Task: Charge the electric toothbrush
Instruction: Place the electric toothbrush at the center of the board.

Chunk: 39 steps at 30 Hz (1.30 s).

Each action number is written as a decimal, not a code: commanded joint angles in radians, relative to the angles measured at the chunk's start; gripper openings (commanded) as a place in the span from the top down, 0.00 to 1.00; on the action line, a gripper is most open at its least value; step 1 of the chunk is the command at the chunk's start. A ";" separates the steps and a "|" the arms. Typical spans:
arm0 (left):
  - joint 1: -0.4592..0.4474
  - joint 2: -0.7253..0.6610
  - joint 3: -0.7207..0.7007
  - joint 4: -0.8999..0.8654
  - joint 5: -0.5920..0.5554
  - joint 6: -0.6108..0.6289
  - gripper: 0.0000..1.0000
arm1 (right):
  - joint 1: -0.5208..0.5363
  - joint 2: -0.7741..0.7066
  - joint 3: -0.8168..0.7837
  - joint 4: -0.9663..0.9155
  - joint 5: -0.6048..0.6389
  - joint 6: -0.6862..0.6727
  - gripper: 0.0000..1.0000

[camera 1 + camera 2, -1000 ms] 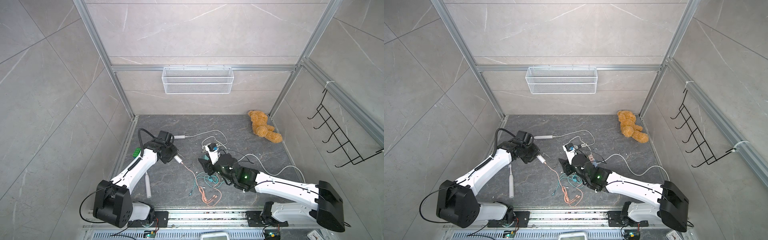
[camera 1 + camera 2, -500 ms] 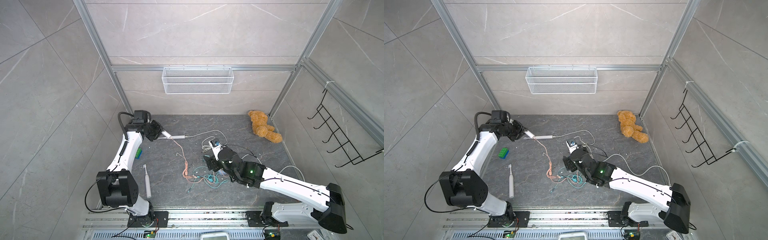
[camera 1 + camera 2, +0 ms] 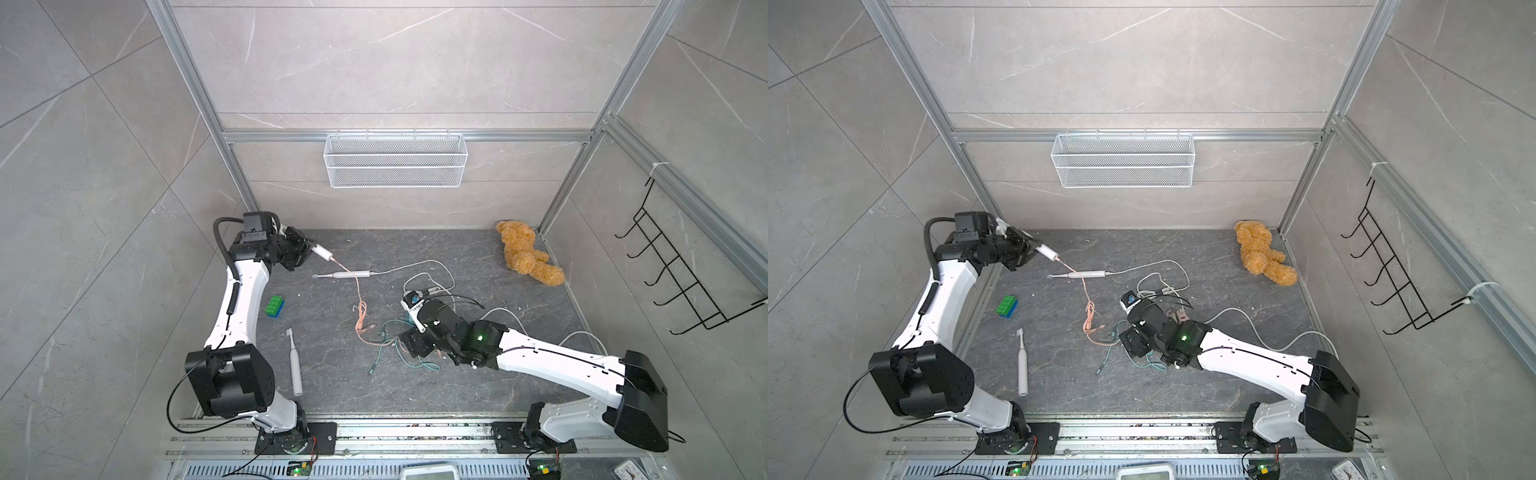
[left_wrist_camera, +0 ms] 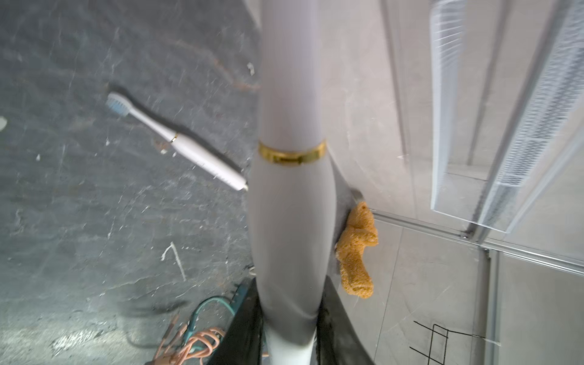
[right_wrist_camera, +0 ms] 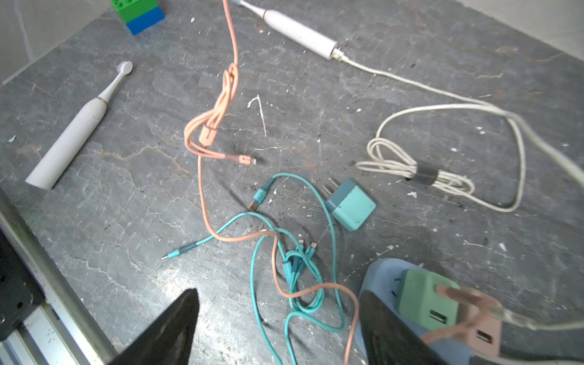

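**Grey-tiled cell, slate table: three toothbrushes, three cables, three plug blocks**

Grey stone tiles close round a dark slate table (image 3: 374,399). In both top views one wire basket (image 3: 395,160) hangs on the back rail at upper centre, and one black hook rack (image 3: 681,274) hangs on the wall at right. Toothbrushes number three. At the table's upper left the left gripper (image 3: 305,249) has its jaws clenched on the held toothbrush (image 3: 322,251). The orange cable (image 3: 360,309) runs from that brush's outer end down to a coil at centre, crossing the cabled toothbrush (image 3: 345,274). That one lies flat with a white cable (image 3: 430,261) in its base. The loose toothbrush (image 3: 295,365) lies at lower left, with one green-and-blue block (image 3: 274,306) between the two. One teddy bear (image 3: 528,259) lies in the upper right corner. The right gripper (image 3: 415,343) hangs at centre, just right of the orange coil.

From the left wrist, the held toothbrush (image 4: 290,221) fills the middle, white with a gold band, dark fingers (image 4: 246,325) against its sides. Beyond it lie the cabled toothbrush (image 4: 196,155) and the teddy bear (image 4: 357,249); the basket is a blur.

From the right wrist, the jaws stand released and wide. Loops of orange cable and teal cable (image 5: 294,265) lie on the table between the black fingers (image 5: 170,325). Plug blocks number three. A teal plug block (image 5: 350,205) lies loose among the leads. A green plug block (image 5: 420,300) and a pink plug block (image 5: 474,328) sit side by side on a pale blue base (image 5: 379,275).
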 commanded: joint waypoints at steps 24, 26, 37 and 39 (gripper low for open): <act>-0.080 0.274 -0.294 0.164 -0.141 0.027 1.00 | -0.050 0.492 0.386 -0.111 -0.045 0.341 0.36; -0.096 0.298 -0.290 0.154 -0.178 0.033 1.00 | -0.056 0.514 0.384 -0.099 -0.070 0.355 0.41; -0.104 0.348 -0.175 0.058 -0.283 0.110 1.00 | -0.070 0.544 0.353 -0.129 -0.050 0.303 0.48; -0.104 0.362 -0.155 0.048 -0.291 0.121 0.98 | -0.070 0.564 0.357 -0.140 -0.068 0.290 0.54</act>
